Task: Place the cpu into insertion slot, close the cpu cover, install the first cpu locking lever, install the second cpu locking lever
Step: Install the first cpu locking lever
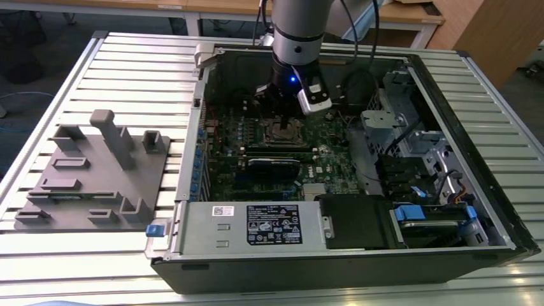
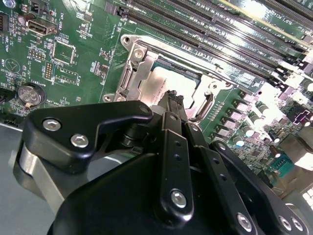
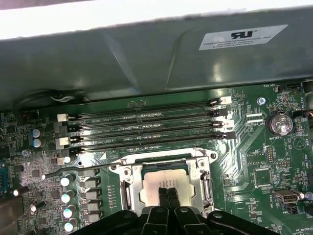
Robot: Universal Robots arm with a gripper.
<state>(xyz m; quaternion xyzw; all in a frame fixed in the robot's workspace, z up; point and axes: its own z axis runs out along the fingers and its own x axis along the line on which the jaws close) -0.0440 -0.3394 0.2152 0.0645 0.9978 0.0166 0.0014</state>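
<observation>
Narrow, empty fingers [image 3: 164, 197] are pointing at the chip [image 3: 155, 182] lying in the socket [image 3: 164, 165] just beneath them; the cover [image 3: 126, 186] is apparently lying closed, a lever [image 3: 73, 170] beside them seemingly waiting unlatched.

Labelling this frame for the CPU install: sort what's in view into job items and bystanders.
Job: cpu; insertion slot; cpu cover; locking lever; gripper, over the cpu.
Lying about: memory slots; coin battery; grey fixture block; power supply.
</observation>
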